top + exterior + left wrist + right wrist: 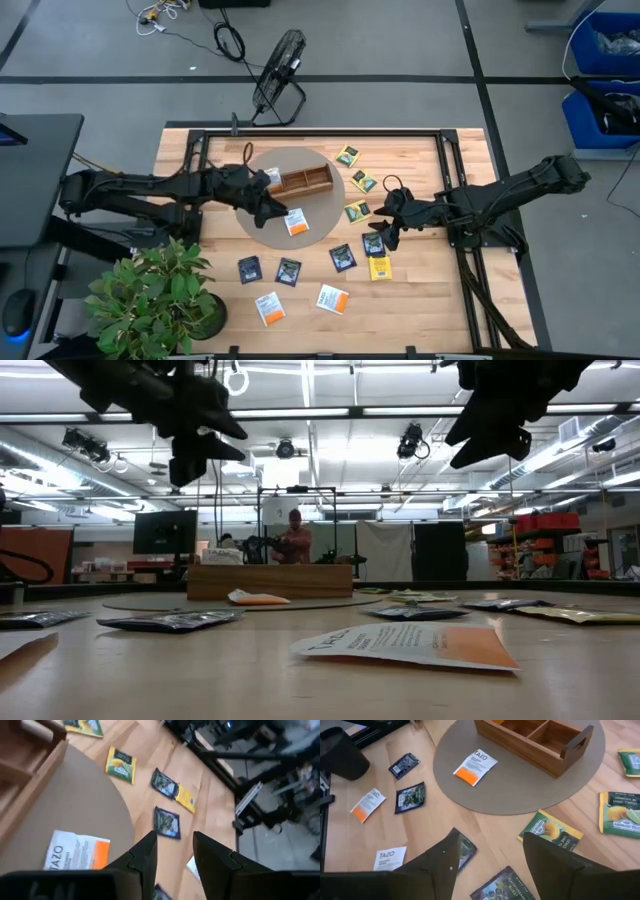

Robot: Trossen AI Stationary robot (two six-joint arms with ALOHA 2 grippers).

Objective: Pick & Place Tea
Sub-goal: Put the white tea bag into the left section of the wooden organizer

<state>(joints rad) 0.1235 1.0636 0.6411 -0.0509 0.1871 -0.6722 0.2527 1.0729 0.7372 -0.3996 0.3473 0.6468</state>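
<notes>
Both end effectors hang empty above the table: my left end effector point(272, 211) part open over the round mat point(262, 232), my right end effector point(388, 224) part open. Nearly all remains: flat tea packets point(342, 257) lie scattered, one white-orange packet point(296, 222) beside the wooden tray point(303, 180).

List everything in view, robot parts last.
tray: one, wooden brown, on the mat
mat: one, grey-brown, round, mid-table
white packets: four, white-orange, two on mat, two beside the plant
dark packets: four, navy-black, on the table just off the mat
green packets: three, green-yellow, right of mat
plant: one, green, table corner
fan: one, black, floor
left gripper: open, over mat's edge
right gripper: open, over packets
</notes>
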